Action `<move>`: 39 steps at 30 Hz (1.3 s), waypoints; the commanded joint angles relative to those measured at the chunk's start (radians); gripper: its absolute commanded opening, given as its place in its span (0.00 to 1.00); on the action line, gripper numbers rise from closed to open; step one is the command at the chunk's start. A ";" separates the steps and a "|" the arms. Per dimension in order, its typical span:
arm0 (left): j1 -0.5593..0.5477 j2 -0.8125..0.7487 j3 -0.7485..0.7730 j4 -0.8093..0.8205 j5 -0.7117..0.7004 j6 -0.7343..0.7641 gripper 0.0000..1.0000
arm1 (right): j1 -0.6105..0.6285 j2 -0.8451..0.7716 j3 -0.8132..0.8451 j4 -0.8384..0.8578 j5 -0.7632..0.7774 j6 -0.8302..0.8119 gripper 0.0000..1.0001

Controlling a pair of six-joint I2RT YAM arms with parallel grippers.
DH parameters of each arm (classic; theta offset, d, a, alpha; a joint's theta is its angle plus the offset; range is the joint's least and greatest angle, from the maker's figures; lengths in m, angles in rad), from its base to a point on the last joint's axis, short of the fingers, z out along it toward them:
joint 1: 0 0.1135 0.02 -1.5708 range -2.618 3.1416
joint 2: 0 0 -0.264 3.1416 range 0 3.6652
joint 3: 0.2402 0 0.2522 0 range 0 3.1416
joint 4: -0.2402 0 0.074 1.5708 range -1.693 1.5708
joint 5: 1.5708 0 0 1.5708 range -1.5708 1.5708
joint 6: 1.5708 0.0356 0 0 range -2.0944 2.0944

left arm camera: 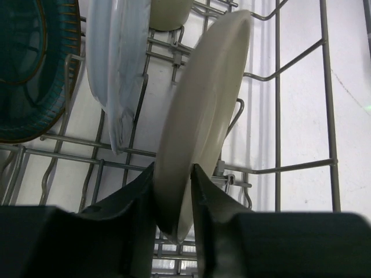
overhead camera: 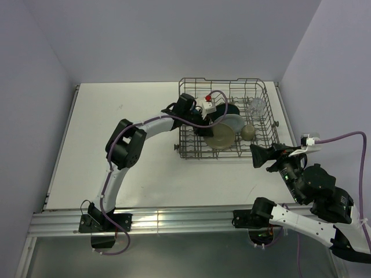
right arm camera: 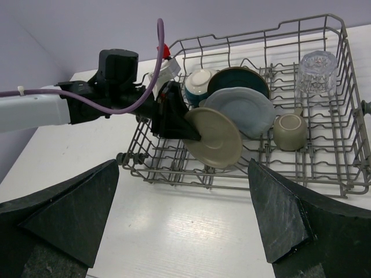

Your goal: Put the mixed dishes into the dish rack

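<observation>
The dish rack stands at the far right of the table. Inside it the grey-beige plate stands on edge in front of the pale blue plate and the dark teal plate. The bowl, the mug and the upturned clear glass are in the rack too. My left gripper reaches into the rack from the left, shut on the left rim of the grey-beige plate, with both fingers touching it. My right gripper hovers open and holds nothing, just in front of the rack's near right corner.
White tabletop spreads to the left of and in front of the rack. A raised metal rail runs along the near edge by the arm bases. Walls close in at the back and on both sides.
</observation>
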 commanded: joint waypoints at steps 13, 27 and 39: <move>-0.031 -0.147 -0.202 0.182 -0.062 -0.106 0.00 | 0.000 0.006 0.045 -0.006 0.017 0.016 1.00; -0.040 -0.331 -0.309 0.241 -0.276 -0.228 0.00 | 0.000 0.017 0.042 0.002 0.017 0.019 1.00; -0.179 -0.327 -0.285 0.265 -0.483 -0.242 0.00 | 0.000 0.037 0.049 0.013 0.011 0.010 1.00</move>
